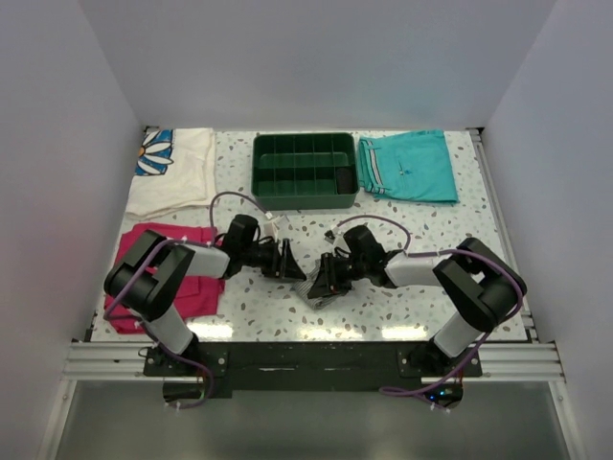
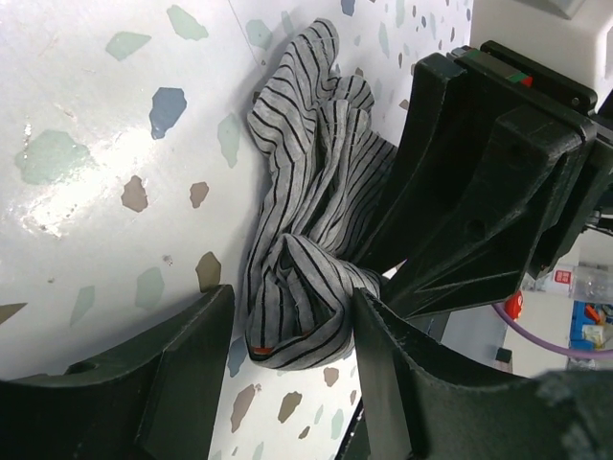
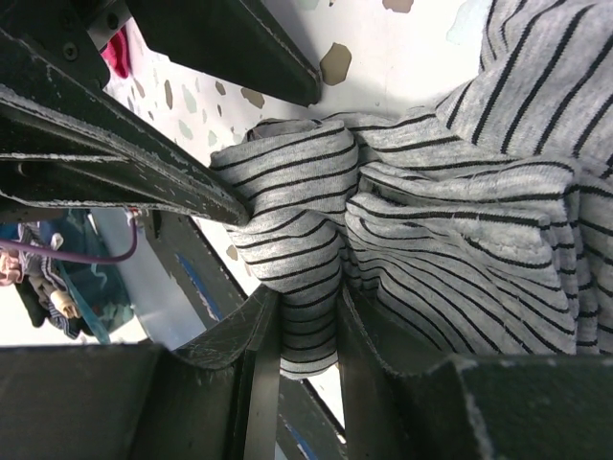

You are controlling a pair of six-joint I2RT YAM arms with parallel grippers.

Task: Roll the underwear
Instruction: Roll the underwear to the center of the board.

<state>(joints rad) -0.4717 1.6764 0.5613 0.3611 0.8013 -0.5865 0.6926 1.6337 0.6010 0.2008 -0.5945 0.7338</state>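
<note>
underwear (image 1: pixel 316 287) mostly hidden beneath both grippers

No text, brand, number or sign can be read in any view. In the left wrist view a small white tag with a red patch (image 2: pixel 565 280) shows at the right edge, beyond the counter, but whatever it may carry is too small and blurred to make out.

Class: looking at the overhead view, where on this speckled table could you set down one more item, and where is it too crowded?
Free: the speckled tabletop between the teal shorts and right arm. Crowded: the centre, where the left gripper and right gripper meet over the grey striped underwear.
</note>
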